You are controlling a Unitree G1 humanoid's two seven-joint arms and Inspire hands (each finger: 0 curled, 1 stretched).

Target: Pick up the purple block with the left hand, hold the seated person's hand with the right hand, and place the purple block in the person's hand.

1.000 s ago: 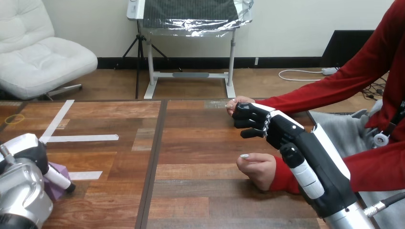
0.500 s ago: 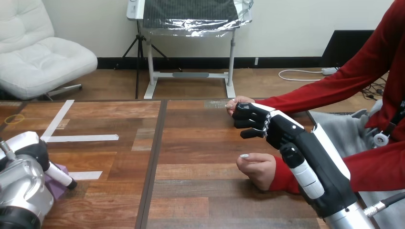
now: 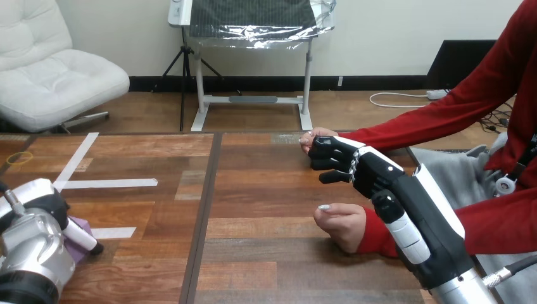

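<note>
At the near left corner of the wooden table (image 3: 266,253), the left hand (image 3: 44,201) on its silver forearm (image 3: 31,263), low over the boards. Lies against the purple block (image 3: 81,223) and hides most of it from the near side; cannot tell whether grips the block or only rests on it. The purple block itself on the table surface, at the near left, with only a small purple part in view. Just to the right of the block, a short strip of white tape (image 3: 115,232), flat on the wood. Farther away, a longer strip of white tape (image 3: 111,183) laid across, and a slanted strip (image 3: 76,159) toward the far edge. In the middle, a dark seam (image 3: 204,215) through the boards, from far to near. To the right of the seam, at the near side, the person's near hand (image 3: 342,225), closed into a fist, resting on the table, apart from both robot hands. Over its wrist, the right arm (image 3: 437,247), reaching from the near right corner toward the far side. At the end of that arm, the right hand (image 3: 358,166), with fingers (image 3: 329,152) in the air in front of the person's far hand (image 3: 312,136). Of this far hand, only a few fingertips in view, at the left of the robot fingers. Well apart from the purple block, with the seam between.
</note>
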